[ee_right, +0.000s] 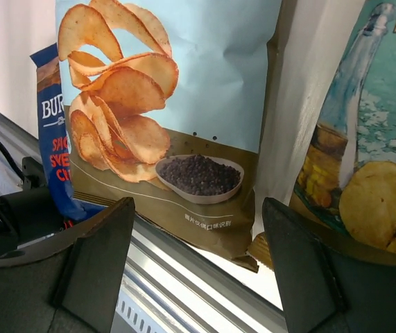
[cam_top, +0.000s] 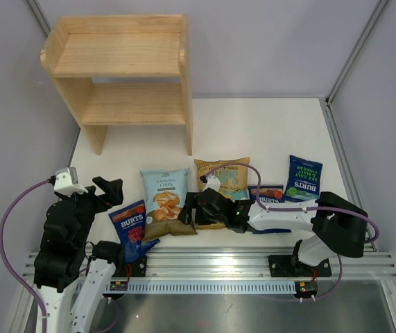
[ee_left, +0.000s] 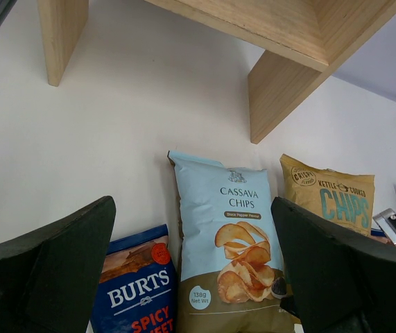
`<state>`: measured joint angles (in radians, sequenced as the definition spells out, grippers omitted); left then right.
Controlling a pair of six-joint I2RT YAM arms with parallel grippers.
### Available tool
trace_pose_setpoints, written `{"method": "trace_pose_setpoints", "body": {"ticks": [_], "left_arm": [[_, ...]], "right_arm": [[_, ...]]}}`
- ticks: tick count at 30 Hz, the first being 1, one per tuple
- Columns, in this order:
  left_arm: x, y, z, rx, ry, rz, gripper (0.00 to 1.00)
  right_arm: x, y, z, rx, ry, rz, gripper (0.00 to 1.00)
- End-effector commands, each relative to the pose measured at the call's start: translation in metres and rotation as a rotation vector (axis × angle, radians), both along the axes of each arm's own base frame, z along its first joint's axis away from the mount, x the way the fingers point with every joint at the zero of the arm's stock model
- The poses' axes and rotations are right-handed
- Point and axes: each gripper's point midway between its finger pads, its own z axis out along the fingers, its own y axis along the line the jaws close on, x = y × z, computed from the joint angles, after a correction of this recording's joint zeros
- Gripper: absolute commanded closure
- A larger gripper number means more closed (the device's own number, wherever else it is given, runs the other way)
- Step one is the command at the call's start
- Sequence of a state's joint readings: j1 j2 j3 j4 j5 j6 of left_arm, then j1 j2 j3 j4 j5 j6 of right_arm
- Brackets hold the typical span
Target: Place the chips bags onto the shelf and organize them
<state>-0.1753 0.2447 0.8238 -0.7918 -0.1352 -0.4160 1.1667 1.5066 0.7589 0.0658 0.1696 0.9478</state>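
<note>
The right gripper (cam_top: 189, 209) has its jaws apart and holds nothing. It sits low at the bottom right corner of the Cassava Chips bag (cam_top: 164, 200), and in its wrist view the gap between the jaws spans that corner, a strip of bare surface (cam_top: 253, 132) and the near edge of the yellow CHIPS bag (cam_top: 222, 179) lying just right of the Cassava bag. Which bag it means to take is not clear, so it should commit to one. The Cassava bag looks likelier. Shift slightly onto its brown lower band, so the jaws close on that sealed edge alone and not on the neighbour as well. Crinkly film is likely to slide, so grip the flat seam firmly, not the puffed middle. The left gripper (cam_top: 109, 189), also apart and empty, hovers left of the Cassava bag above a Burts bag (cam_top: 130, 229) that touches the Cassava bag's left side. Further right of the Cassava bag lie a second Burts bag (cam_top: 267, 192), partly under the right arm, and a green-lettered bag (cam_top: 303, 177). The shelf (cam_top: 125, 55) stands beyond the Cassava bag, close to it, both tiers bare.
</note>
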Motion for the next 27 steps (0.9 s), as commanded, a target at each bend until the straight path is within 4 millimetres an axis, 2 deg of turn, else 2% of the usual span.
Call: {"method": "trace_pose_setpoints", "body": {"ticks": [1,6,10,14,16,19,21,23,24,26,27], "left_arm": [[0.006,0.002,0.006,-0.001,-0.023,0.017,0.01],[0.007,0.002,0.005,-0.001,-0.020,0.017,0.01],[0.007,0.002,0.005,0.001,-0.021,0.018,0.01],[0.007,0.001,0.006,0.001,-0.023,0.013,0.01],[0.007,0.001,0.005,0.001,-0.019,0.010,0.01],[0.007,0.001,0.005,0.001,-0.019,0.010,0.01],[0.007,0.001,0.005,0.000,-0.019,0.012,0.01],[0.007,0.001,0.005,0.000,-0.021,0.013,0.01],[0.007,0.002,0.005,0.000,-0.021,0.015,0.01],[0.007,0.001,0.005,-0.002,-0.022,0.014,0.01],[0.007,0.001,0.005,-0.002,-0.022,0.014,0.01]], "right_arm": [[0.004,0.010,0.005,0.042,-0.031,-0.012,0.18],[-0.010,0.026,-0.009,0.092,0.032,0.065,0.18],[-0.013,0.024,-0.022,0.096,0.057,0.052,0.24],[-0.011,0.016,-0.032,0.059,0.046,0.024,0.24],[-0.013,0.017,-0.038,0.058,0.057,0.037,0.24],[-0.019,0.025,-0.045,0.071,0.080,0.077,0.24],[-0.023,0.034,-0.042,0.112,0.084,0.108,0.24],[-0.022,0.038,-0.041,0.127,0.074,0.125,0.30],[-0.022,0.038,-0.040,0.129,0.070,0.127,0.38],[-0.022,0.037,-0.035,0.143,0.053,0.129,0.45],[-0.020,0.036,-0.033,0.144,0.045,0.123,0.54]]}}
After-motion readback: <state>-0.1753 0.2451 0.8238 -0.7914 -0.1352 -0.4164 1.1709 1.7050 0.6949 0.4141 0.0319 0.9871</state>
